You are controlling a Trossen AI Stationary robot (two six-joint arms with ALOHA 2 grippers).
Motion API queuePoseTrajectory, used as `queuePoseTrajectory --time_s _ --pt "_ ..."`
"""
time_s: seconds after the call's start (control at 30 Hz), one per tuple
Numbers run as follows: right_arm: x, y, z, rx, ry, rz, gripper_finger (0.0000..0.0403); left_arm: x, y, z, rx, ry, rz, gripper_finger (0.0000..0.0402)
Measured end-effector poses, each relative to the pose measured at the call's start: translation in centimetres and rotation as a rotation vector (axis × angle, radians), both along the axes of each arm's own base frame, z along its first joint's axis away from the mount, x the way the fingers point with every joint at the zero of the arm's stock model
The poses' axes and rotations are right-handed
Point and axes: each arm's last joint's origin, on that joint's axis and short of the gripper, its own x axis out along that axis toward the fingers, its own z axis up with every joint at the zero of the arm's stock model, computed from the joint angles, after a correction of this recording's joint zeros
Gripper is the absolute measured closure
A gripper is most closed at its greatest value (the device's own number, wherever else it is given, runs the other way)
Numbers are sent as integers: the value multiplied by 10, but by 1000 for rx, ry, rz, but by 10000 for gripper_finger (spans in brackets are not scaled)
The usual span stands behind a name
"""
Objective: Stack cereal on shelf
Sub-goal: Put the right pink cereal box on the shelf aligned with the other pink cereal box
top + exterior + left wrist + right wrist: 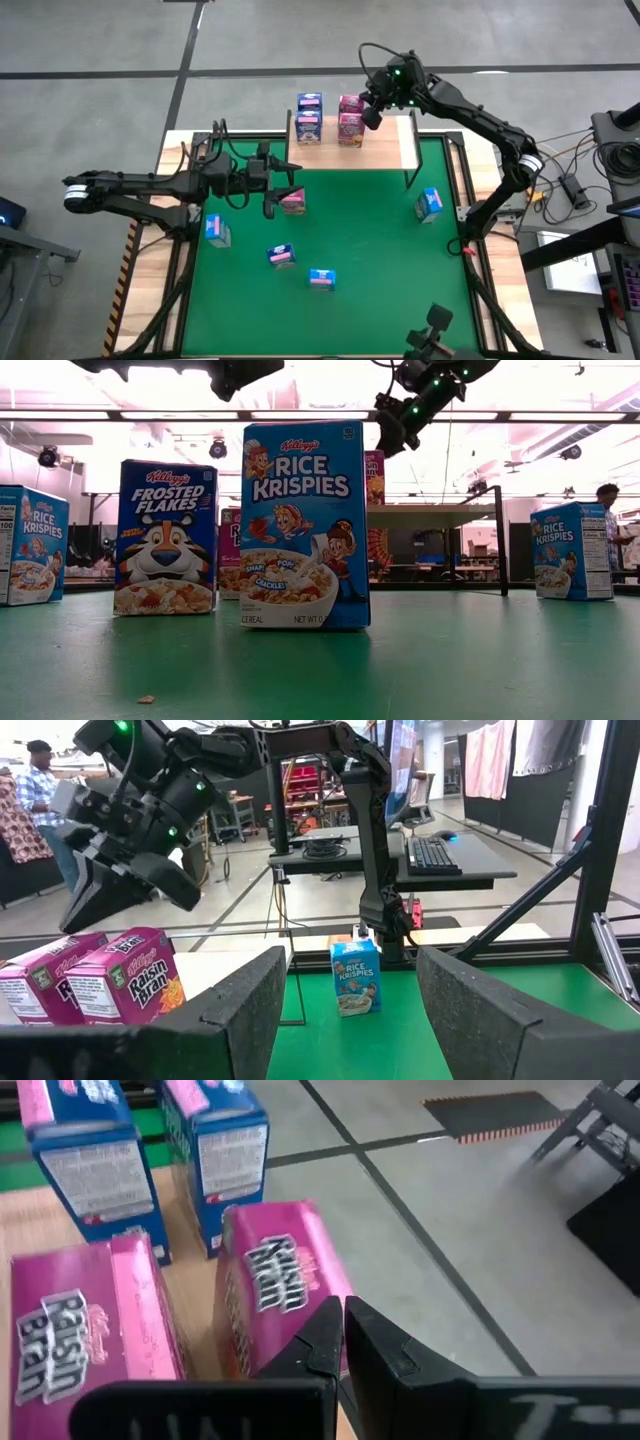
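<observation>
Green table (380, 270); pink cereal box (293, 201) at six o'clock of open left gripper (281, 190), upright, nearest; right gripper (371, 117) shut, empty, over shelf (390, 145).

Robotics lab, concrete floor (120, 40), desk with keyboard (432, 854), ceiling strip lights (120, 415), cabling

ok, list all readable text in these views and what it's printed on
"Kellogg's RICE KRISPIES", "SNAP! CRACKLE! POP!": middle blue box, low view.
"Kellogg's FROSTED FLAKES": dark blue box.
"RICE KRISPIES": light blue boxes at left edge and right; side panels too small to read.
"RICE KRISPIES": box on the green table, left wrist view.
"Kellogg's Raisin Bran": pink boxes.
"Raisin Bran": pink boxes on the shelf.
</observation>
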Motion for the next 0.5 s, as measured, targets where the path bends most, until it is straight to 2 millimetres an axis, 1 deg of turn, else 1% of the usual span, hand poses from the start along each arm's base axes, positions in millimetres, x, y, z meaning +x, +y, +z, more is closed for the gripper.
queuePoseTrajectory --time_s 0.13,0.2,0.33,0.5 --pt "-5 9 22 28 -21 -14 394 0 0 0 0 0 0 192" --pt "-8 13 27 61 -7 -19 394 0 0 0 0 1 -1 192" --pt "-8 15 19 107 42 -15 394 0 0 0 0 2 -1 192" --pt "-5 13 10 108 42 -15 394 0 0 0 -1 1 -1 192"
